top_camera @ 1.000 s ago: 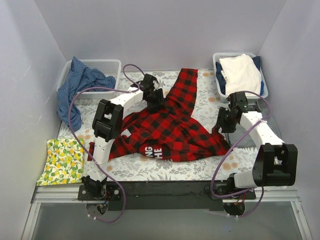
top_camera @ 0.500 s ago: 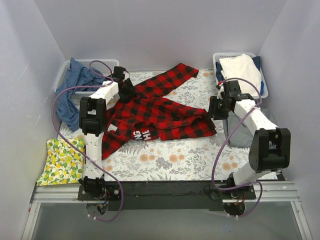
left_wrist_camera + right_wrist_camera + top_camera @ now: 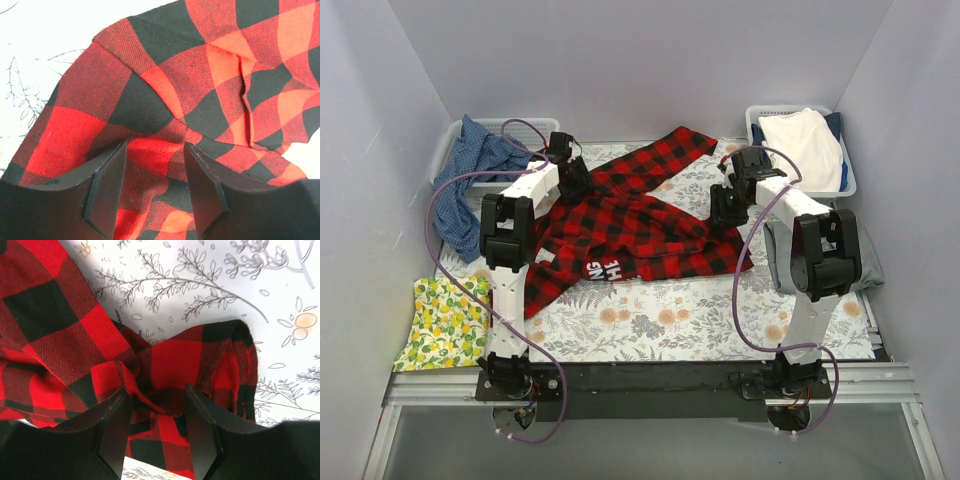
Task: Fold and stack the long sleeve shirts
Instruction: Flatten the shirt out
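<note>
large flannel shirt (image 3: 650, 235): red-and-black buffalo plaid, white lettering
small flat cloth (image 3: 445, 322): yellow lemon print
table (image 3: 660, 322): white floral cover

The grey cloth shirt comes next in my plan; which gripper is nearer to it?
Right. The right gripper sits just left of the grey cloth shirt, part open at the red-and-black plaid flannel shirt; the left gripper is part open at that flannel much farther left.

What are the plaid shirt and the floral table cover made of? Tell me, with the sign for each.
The plaid shirt: woven cloth, probably cotton flannel, matte. Fine diagonal ribs show close up, and it bunches in soft folds.
The cover: a thin printed sheet, matte, lying flat. Whether it is cloth or vinyl the look leaves open.
</note>
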Action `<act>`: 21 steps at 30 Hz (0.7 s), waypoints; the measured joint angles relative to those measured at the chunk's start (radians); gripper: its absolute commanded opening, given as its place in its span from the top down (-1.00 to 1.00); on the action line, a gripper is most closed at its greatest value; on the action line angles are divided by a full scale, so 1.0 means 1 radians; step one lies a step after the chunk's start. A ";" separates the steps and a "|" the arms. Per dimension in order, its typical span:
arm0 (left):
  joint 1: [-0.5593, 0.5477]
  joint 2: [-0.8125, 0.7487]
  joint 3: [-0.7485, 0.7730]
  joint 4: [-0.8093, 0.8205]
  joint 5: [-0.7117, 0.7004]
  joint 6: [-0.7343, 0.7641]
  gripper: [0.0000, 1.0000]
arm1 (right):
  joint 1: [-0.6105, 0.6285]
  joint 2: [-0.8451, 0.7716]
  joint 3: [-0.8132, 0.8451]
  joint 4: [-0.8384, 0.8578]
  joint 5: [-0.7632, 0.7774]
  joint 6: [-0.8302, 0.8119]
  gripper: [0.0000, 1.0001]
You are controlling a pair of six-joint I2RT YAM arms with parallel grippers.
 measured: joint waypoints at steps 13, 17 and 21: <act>0.005 0.044 0.079 -0.037 0.047 0.073 0.02 | 0.008 0.088 0.088 0.003 0.042 0.011 0.97; 0.005 0.047 0.086 -0.041 0.048 0.080 0.03 | 0.008 0.110 0.138 -0.003 0.098 0.029 0.97; 0.005 0.062 0.111 -0.050 0.051 0.087 0.03 | 0.007 0.110 0.216 0.006 0.201 0.045 0.97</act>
